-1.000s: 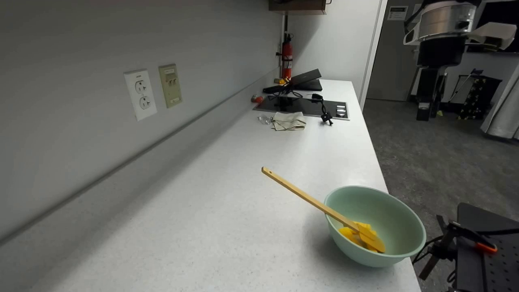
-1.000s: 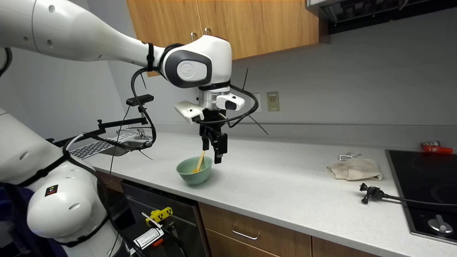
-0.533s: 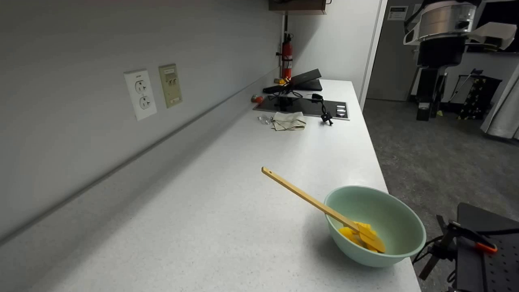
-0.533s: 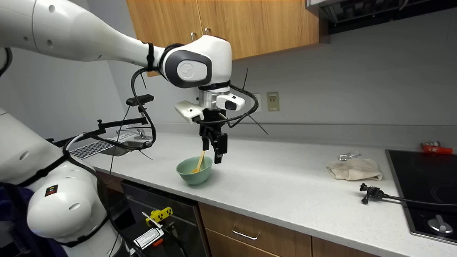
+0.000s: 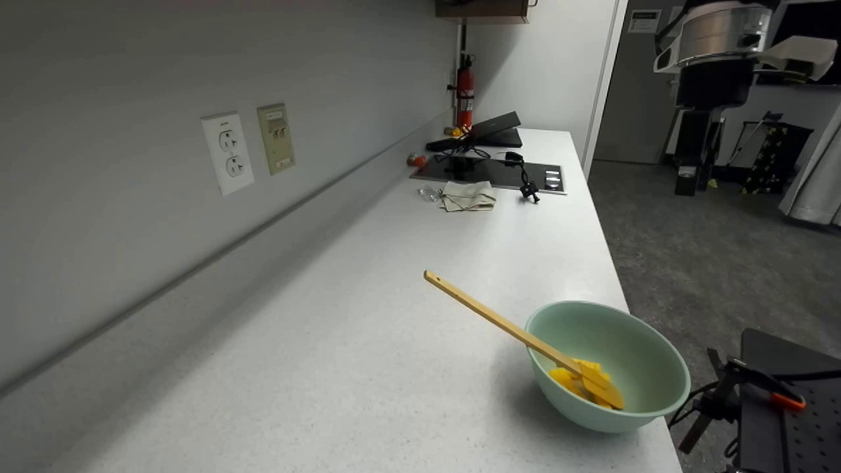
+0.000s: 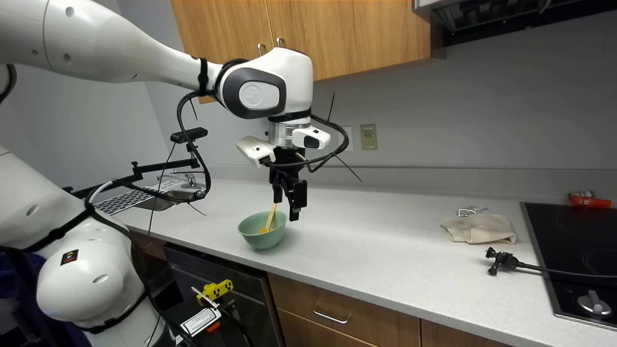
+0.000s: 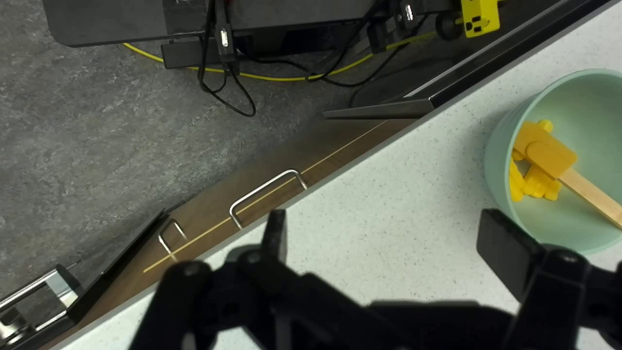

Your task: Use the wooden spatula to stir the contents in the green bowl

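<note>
The green bowl stands near the counter's front edge; it also shows in an exterior view and at the right of the wrist view. The wooden spatula leans in it, handle over the rim, blade on the yellow contents. In the wrist view the spatula is cut off by the picture edge, and the contents lie under and around its blade. My gripper is open and empty, above the counter beside the bowl, touching neither bowl nor spatula. It also shows in an exterior view.
A folded cloth and a black clamp mount lie by the black cooktop. A wall runs along the counter's back. Wooden cabinets hang above. A sink lies at the far end.
</note>
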Tool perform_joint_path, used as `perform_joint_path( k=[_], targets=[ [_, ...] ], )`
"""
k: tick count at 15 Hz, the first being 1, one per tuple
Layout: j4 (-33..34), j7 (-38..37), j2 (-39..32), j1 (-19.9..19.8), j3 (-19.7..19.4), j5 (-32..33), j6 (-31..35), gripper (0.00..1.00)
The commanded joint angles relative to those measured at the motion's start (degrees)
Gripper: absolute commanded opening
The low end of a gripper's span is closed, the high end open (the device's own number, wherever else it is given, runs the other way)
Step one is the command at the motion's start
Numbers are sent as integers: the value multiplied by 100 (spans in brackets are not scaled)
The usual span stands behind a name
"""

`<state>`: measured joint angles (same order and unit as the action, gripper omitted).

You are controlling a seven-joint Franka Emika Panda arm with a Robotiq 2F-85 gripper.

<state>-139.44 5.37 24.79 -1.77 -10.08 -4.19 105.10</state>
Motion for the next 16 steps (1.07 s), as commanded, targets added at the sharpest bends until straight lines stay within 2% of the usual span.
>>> perform_joint_path(
  k=[1, 8, 16],
  targets=[
    [-7, 31, -8, -136, 116, -26, 18, 100],
    [-178, -14, 154, -47, 379, 13, 65, 100],
    [-158, 35, -23, 359, 1077, 53, 203, 100]
  ],
)
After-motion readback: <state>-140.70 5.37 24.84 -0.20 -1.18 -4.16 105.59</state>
